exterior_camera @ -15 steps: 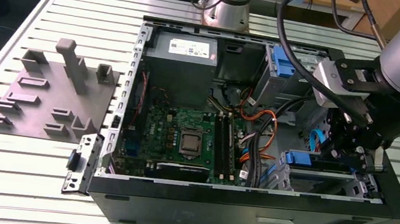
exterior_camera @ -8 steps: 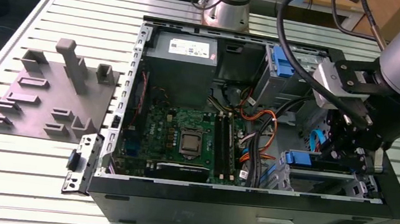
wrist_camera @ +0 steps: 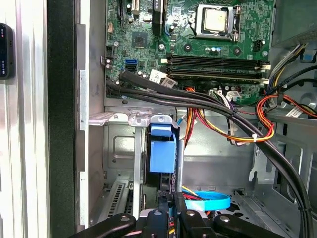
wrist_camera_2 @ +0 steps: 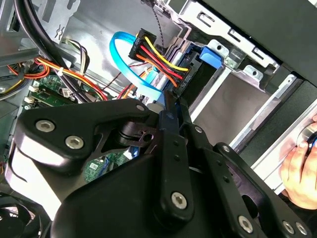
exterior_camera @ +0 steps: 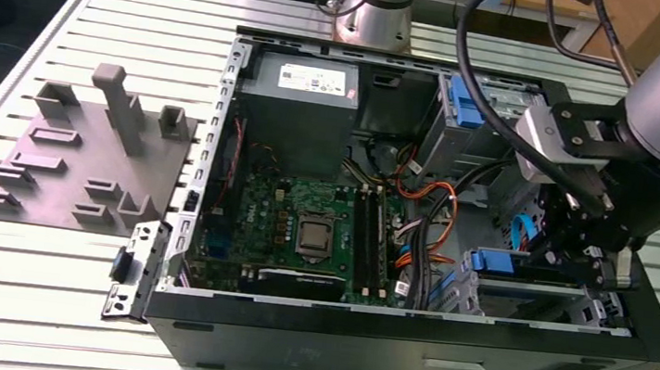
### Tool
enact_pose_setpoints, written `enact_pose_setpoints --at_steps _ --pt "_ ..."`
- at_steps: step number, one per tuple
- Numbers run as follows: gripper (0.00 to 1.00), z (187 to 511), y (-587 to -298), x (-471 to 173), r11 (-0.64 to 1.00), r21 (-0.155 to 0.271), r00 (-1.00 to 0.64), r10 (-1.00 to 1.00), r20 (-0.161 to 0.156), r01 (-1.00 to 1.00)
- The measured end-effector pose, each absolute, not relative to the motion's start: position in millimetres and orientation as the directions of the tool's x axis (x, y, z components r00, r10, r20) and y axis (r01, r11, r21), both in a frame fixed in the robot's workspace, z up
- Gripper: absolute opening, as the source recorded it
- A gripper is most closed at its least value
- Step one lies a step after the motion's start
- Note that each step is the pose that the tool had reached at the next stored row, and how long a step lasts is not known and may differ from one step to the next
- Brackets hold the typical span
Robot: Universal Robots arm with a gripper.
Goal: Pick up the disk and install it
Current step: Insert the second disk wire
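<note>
Disk in its bay

The gripper (wrist_camera: pixel 171 210) is pinching the disk (wrist_camera: pixel 162 156) edge-on, fingers closed, and it is standing upright in the drive cage (wrist_camera: pixel 119 119).

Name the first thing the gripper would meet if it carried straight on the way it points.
Most likely the disk standing in the drive bay: the gripper points at its near end. Whether they already touch is unclear.
</note>
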State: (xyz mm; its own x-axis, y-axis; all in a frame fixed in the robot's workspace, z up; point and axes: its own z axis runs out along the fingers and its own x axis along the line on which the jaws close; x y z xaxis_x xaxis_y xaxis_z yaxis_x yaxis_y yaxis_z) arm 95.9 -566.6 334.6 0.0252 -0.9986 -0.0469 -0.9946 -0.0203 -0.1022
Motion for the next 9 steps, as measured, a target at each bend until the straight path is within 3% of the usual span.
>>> enact_pose_setpoints --at_steps 9 --pt "0.16 333.6 -566.8 96.5 -0.020 -0.102 0.025 -0.999 -0.047 -0.995"
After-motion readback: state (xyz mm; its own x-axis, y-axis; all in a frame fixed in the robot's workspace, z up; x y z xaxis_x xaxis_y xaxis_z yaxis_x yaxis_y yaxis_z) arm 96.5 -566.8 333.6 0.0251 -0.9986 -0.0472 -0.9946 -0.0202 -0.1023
